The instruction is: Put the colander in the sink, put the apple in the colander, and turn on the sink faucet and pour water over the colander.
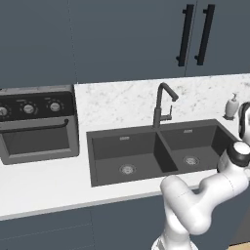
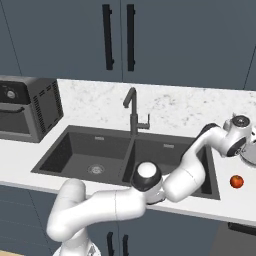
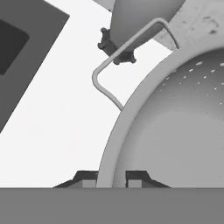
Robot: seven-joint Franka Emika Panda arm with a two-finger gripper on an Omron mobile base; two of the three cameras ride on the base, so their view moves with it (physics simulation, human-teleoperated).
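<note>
The gripper [image 3: 111, 179] straddles the colander [image 3: 175, 131] rim, not gripping it yet, so it should close on it, then lift straight up before going left to the sink [image 2: 75, 150].

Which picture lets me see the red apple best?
The right base view: the apple sits in plain sight on the white counter to the right of the sink. The left base view and the hand view give no look at it.

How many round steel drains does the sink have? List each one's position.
2. One round steel drain lies in the dark grey sink's left basin; the other lies in the right basin.
</note>
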